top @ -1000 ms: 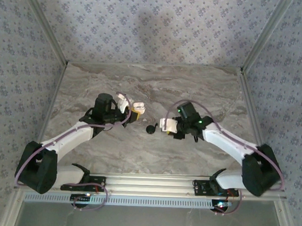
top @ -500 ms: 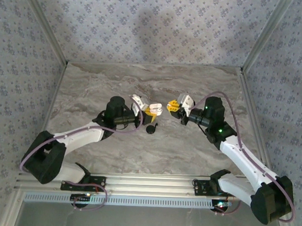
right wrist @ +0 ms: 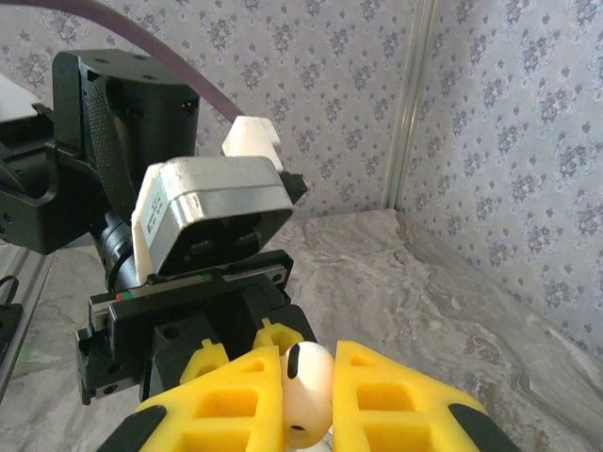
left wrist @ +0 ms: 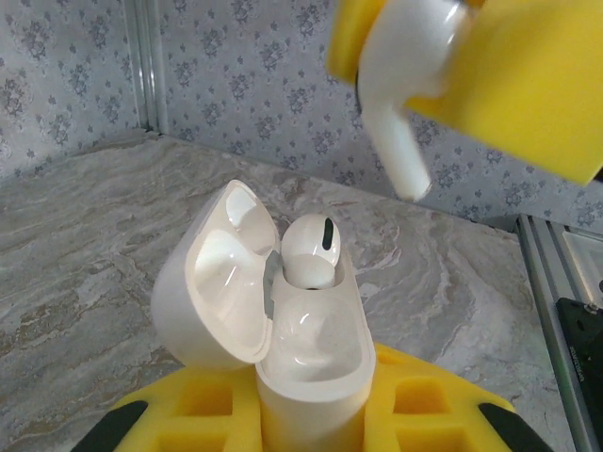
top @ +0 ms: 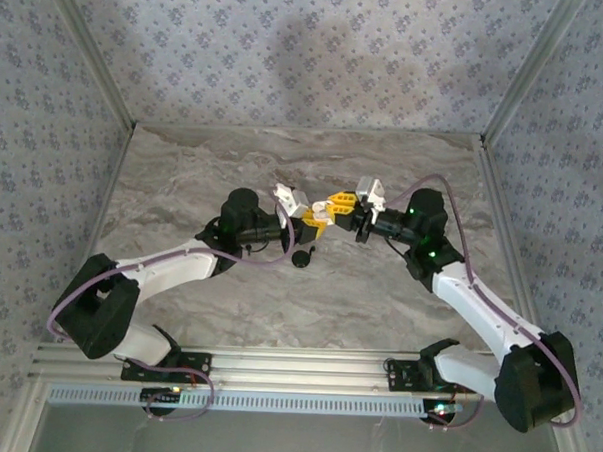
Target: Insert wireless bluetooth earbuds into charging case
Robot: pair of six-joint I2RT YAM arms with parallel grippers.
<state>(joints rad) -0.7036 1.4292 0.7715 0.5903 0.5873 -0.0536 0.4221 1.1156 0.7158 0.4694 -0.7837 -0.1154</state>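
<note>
Both arms have swung inward since the earlier frames, so the left gripper (top: pixel 315 219) and right gripper (top: pixel 340 202) now meet nearly tip to tip above the marbled table (top: pixel 378 309). One charging case (left wrist: pixel 306 377) stands upright between the left gripper's yellow fingers (left wrist: pixel 429 410), which are closed tight on its lower body. Its lid (left wrist: pixel 221 287) is hinged back to the left. Two earbuds can be counted. The seated earbud (left wrist: pixel 311 250) rests in the case's well, its rounded head poking above the rim with a dark slot showing. The loose earbud (left wrist: pixel 405 85) is pinched between the right gripper's yellow fingers (left wrist: pixel 537 85), stem hanging down and tilted slightly. It is above and a little right of the open case and apart from it. From the right wrist, the same loose earbud (right wrist: pixel 306 391) is squeezed in the narrow gap between the two yellow pads (right wrist: pixel 226 405), the jaws closed on it, with the left gripper's black and white housing just beyond. One black round piece (top: pixel 302 256) with a short stem lies on the table below the fingers, held by neither.
</note>
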